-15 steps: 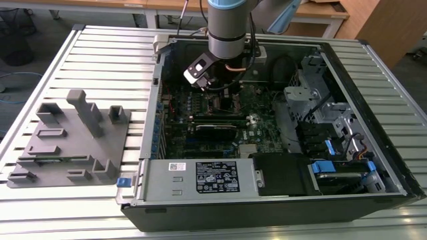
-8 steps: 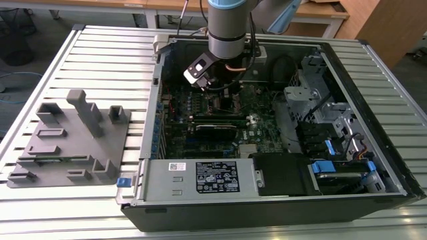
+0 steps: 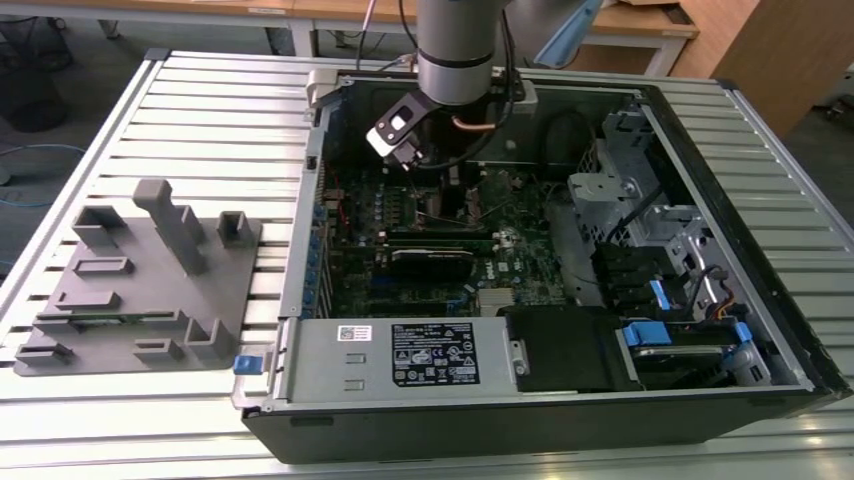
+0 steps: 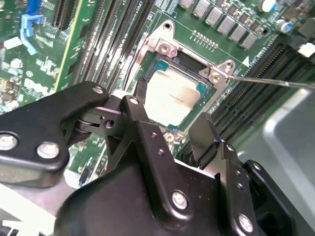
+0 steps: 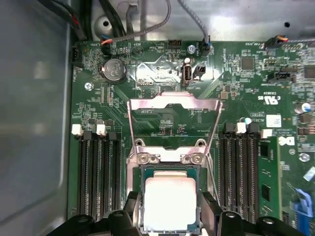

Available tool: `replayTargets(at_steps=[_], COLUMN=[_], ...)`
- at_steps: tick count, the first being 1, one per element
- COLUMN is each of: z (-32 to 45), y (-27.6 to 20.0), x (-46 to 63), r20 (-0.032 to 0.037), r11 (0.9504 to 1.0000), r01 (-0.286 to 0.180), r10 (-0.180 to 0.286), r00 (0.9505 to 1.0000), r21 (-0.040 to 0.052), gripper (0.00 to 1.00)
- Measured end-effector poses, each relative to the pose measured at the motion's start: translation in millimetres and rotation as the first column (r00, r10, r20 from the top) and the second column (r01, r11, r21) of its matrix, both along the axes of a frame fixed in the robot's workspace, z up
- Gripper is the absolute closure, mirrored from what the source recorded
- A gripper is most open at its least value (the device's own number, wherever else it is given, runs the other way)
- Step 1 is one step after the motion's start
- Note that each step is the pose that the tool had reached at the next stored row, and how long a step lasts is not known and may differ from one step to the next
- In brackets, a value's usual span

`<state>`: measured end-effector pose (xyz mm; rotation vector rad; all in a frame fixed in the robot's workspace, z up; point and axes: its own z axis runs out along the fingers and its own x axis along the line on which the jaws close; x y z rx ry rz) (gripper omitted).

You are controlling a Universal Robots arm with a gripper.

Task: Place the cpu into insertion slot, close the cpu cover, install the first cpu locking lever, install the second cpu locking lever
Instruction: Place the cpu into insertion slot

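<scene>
The cpu (image 5: 170,196), a small square chip with a pale metal top, lies flat in the socket on the green motherboard (image 5: 162,73); it also shows as the cpu (image 4: 172,96) in the second wrist view. My gripper (image 5: 170,206) hangs just over it, open. Its black fingers (image 4: 206,130) stand on either side of the chip with a small gap on each side. The cpu cover (image 5: 172,101), a silvery frame, is swung up and back from its hinge. A thin wire locking lever (image 4: 275,81) sticks out, unlatched. In the exterior view the gripper (image 3: 434,180) reaches into the open computer case (image 3: 534,400).
Black memory slots (image 5: 98,177) flank the socket on both sides. Cables (image 5: 128,24) run along the case wall. A grey fixture block (image 3: 147,290) stands on the slatted table (image 3: 134,440) at the exterior view's left. The power supply (image 3: 400,355) and drive bays (image 3: 667,260) fill the case's near and right parts.
</scene>
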<state>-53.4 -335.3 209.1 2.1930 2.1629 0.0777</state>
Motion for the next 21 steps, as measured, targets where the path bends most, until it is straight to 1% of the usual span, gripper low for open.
replayTargets(at_steps=[3, 12, 13, 14, 15, 17, 18, 20, 21], z=[7.2, 8.0, 8.0, 8.1, 8.1, 8.1, 8.2, 8.2, 8.2], y=[0.0, 0.0, 0.0, 0.0, 0.0, 0.0, 0.0, 0.0, 0.0], x=[0.0, 0.0, 0.0, 0.0, 0.0, 0.0, 0.0, 0.0, 0.0], r20=[-0.0001, 0.0, 0.0, 0.0, 0.0, 0.0, 0.0, 0.0, 0.0], r11=[1.0, 1.0, 1.0, 1.0, 1.0, 1.0, 1.0, 1.0, 1.0], r01=[0.0, 0.0, 0.0, 0.0, 0.0, 0.0, 0.0, 0.0, 0.0], r10=[0.0, 0.0, 0.0, 0.0, 0.0, 0.0, 0.0, 0.0, 0.0], r00=[1.0, 1.0, 1.0, 1.0, 1.0, 1.0, 1.0, 1.0, 1.0], r21=[-0.0001, 0.0001, 0.0001, 0.0001, 0.0001, 0.0001, 0.0, 0.0, 0.0001], gripper=[0.39, 0.39, 0.4, 0.47, 0.47, 0.59, 0.59, 0.71, 0.71])
